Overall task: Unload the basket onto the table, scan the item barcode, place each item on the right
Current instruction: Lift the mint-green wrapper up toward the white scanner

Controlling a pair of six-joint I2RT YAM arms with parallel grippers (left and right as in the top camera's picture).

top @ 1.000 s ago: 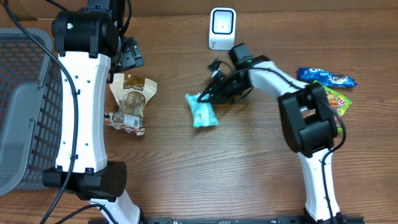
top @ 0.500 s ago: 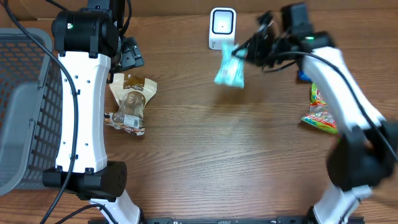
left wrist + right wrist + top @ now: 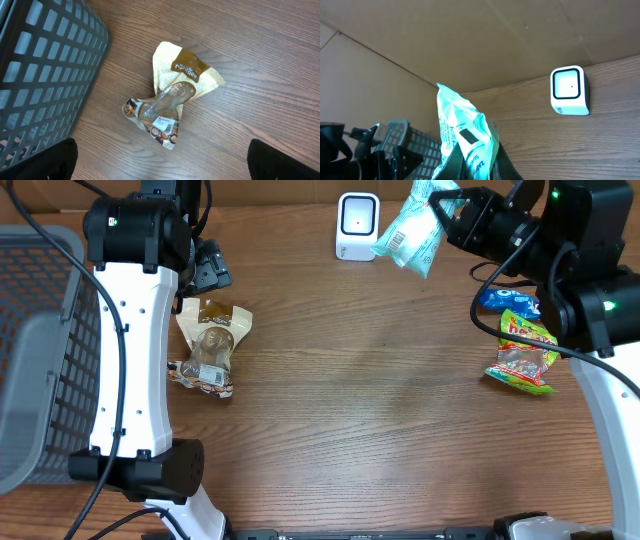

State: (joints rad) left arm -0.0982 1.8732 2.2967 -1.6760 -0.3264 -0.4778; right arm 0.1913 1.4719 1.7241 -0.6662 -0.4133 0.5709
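While the right gripper (image 3: 443,212) clamps tight on the pack (image 3: 410,228), that teal pack is up off the table (image 3: 350,420), tilted, just right of the scanner (image 3: 357,225) from overhead. On the wrist view the fingers bite the pack's lower end at the bottom of frame, the pack (image 3: 462,132) rises crumpled above them, and the scanner (image 3: 569,91) sits off to the right, well apart, its pale window facing the camera. A dark printed patch shows on the pack; whether it is the barcode, too small to tell.

Over to the left gripper (image 3: 165,167): jaws spread wide, nothing between them, hovering above the pouch (image 3: 172,100), which lies flat beside the basket (image 3: 45,65).

Wood-grain table all round. By the right arm lie a candy bag (image 3: 522,355) and a blue wrapper (image 3: 505,300). A plain brown wall (image 3: 470,35) backs the table.
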